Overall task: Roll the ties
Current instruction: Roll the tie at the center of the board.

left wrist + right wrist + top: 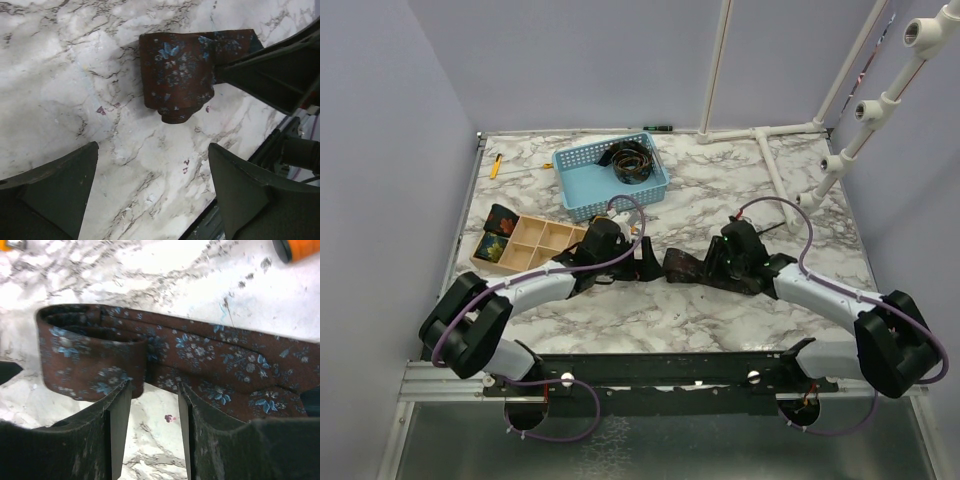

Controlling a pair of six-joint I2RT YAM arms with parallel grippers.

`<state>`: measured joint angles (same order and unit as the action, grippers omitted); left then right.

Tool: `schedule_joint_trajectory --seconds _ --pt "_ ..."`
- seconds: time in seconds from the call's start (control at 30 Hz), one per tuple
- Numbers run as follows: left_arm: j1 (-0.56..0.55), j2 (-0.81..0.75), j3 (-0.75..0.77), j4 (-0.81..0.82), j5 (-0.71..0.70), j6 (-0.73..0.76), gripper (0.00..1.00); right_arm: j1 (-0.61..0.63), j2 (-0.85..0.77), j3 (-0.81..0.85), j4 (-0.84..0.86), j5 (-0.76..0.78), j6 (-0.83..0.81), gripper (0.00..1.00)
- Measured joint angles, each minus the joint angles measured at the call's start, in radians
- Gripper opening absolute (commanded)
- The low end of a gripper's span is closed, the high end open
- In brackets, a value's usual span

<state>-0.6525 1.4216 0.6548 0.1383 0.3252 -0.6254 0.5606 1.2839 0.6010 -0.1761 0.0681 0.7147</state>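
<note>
Right gripper [155, 390]: jaws kept narrowly apart, nothing seen clamped; tips placed at the near edge of the tie [210, 357], judged to steady it. Tie laid on the table [720, 320], one end curled. Left gripper [153, 147]: spread wide, held short of that curl, presumably for rolling.

The top camera looked down from high behind, far off, taking in the whole table [720, 310]. Each wrist camera faced down past its own fingers [50, 195], close to the surface; both shared the tie [180, 75] just beyond the fingertips.
</note>
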Motion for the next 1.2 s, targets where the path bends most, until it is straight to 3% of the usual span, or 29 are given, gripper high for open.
schedule_joint_trajectory --seconds 0.23,0.4,0.5,0.63,0.9,1.2 --pt "-0.015 -0.024 -0.03 -0.014 -0.108 0.01 0.71 0.0 -0.019 0.103 -0.06 -0.001 -0.031 0.48" --pt "-0.032 -0.094 -0.073 -0.018 -0.152 0.01 0.42 0.0 0.015 0.23 -0.098 0.0 -0.063 0.43" --pt "-0.1 -0.11 -0.08 -0.019 -0.185 0.012 0.19 -0.004 0.115 0.35 -0.108 -0.002 -0.081 0.36" --pt "-0.212 -0.106 -0.081 -0.019 -0.224 0.008 0.04 -0.017 0.272 0.461 -0.111 -0.006 -0.104 0.27" --pt "-0.255 -0.027 -0.132 0.038 -0.267 -0.052 0.0 -0.031 0.525 0.628 -0.132 -0.07 -0.156 0.2" --pt "-0.301 0.15 -0.058 0.134 -0.267 -0.097 0.0 -0.032 0.6 0.647 -0.14 -0.143 -0.187 0.19"
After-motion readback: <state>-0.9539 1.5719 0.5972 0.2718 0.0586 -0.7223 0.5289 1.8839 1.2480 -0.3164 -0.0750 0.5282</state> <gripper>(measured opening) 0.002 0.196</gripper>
